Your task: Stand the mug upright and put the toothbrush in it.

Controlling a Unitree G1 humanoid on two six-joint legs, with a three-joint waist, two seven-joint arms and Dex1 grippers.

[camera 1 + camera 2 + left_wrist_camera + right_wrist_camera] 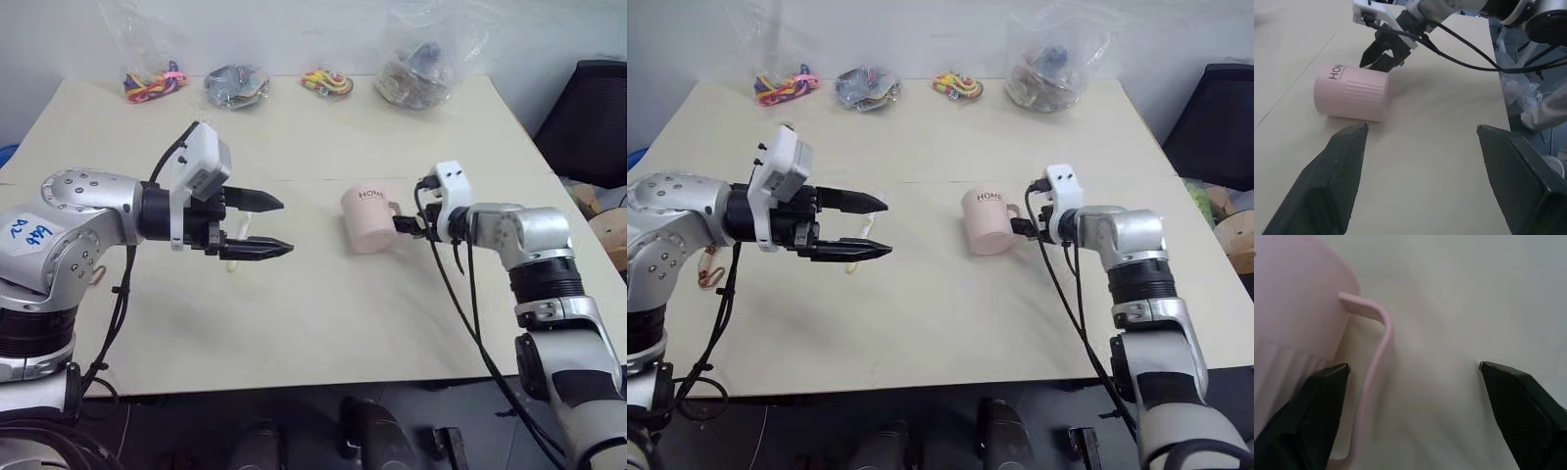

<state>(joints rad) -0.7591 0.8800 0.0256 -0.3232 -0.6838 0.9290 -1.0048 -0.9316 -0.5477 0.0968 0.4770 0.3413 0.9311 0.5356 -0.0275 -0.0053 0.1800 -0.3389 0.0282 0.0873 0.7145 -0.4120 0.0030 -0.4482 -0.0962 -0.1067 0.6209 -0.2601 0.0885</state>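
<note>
A pale pink mug (pixel 367 217) is being shown lying on its side near the middle of a light wooden table (pixel 323 323), its handle turned toward the right gripper (pixel 404 226). That gripper's black fingers are being held spread at the handle, one on each side of it, with nothing clamped between them in the right wrist view. The left gripper (pixel 266 226) is being held above the table, well apart from the mug, its fingers wide and empty. Just behind it, a sliver of the toothbrush (pixel 854 257) is being glimpsed on the table. Dark lettering near the mug's rim is being read as "HOME". The mug's ribbed lower wall is being revealed in the left wrist view.
</note>
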